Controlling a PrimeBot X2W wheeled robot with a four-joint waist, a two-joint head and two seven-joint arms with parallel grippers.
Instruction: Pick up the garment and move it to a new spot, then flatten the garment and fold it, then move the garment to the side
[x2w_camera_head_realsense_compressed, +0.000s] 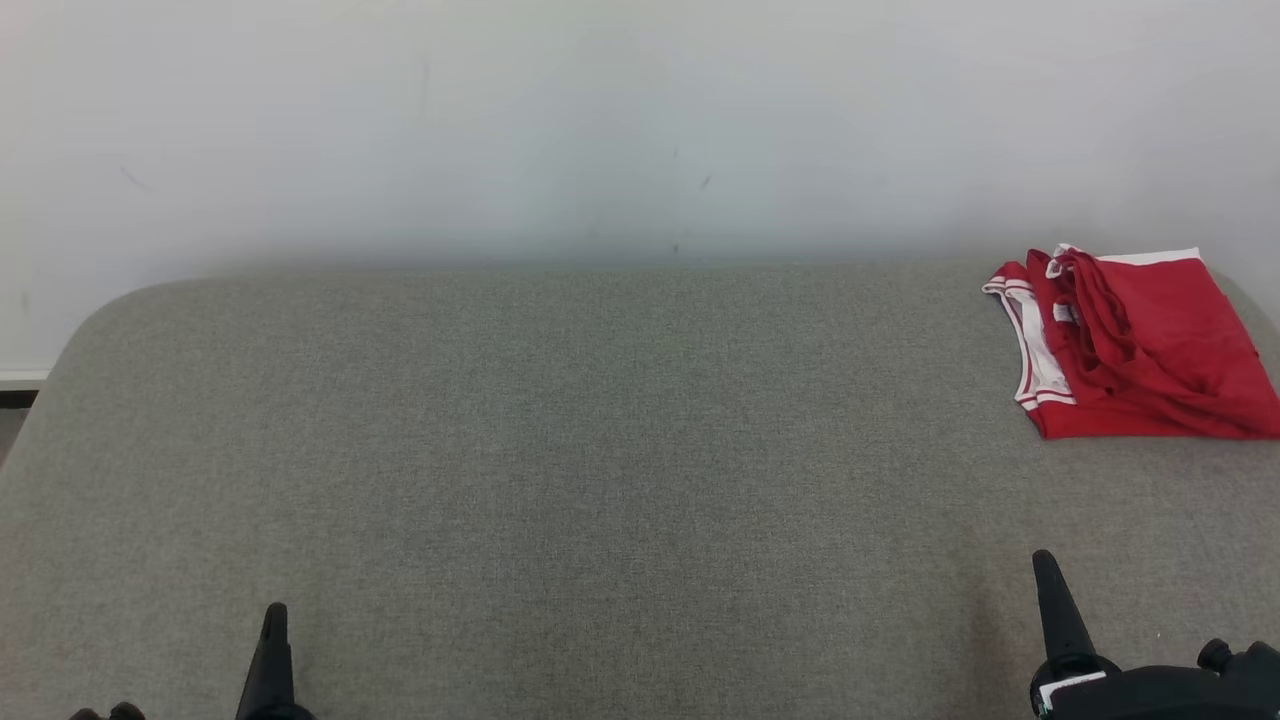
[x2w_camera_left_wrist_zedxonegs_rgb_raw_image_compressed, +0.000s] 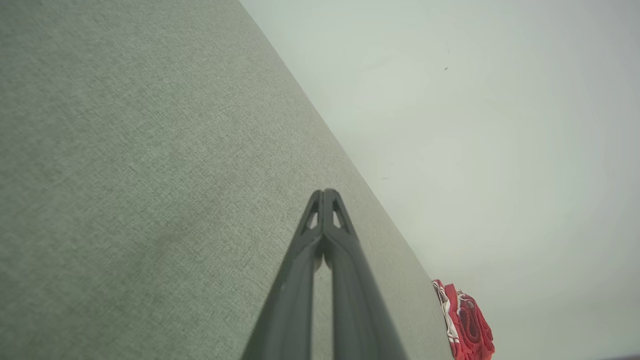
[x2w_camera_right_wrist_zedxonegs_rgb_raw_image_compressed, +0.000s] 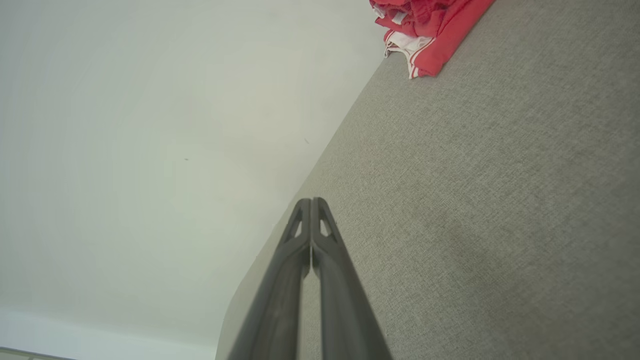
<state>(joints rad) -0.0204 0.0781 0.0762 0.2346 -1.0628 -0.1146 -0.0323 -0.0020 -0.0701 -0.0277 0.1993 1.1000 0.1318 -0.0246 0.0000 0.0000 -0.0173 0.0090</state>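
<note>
Red garment (x2w_camera_head_realsense_compressed: 1140, 350) w/ white trim lies folded, a bit rumpled on top, at the far right of the grey cloth-covered desk (x2w_camera_head_realsense_compressed: 600, 450), close to the back edge by the white wall (x2w_camera_head_realsense_compressed: 600, 120). L jaws shut, nothing held; long dark fingers (x2w_camera_left_wrist_zedxonegs_rgb_raw_image_compressed: 350, 285) pressed tip to tip at near left over bare desk, well apart from the garment. R jaws shut too, empty; fingers (x2w_camera_right_wrist_zedxonegs_rgb_raw_image_compressed: 280, 290) together at near right, pointing toward the back edge. Garment sits beyond R jaws, no contact. In L wrist view it's small, at the far end of the desk edge.
</note>
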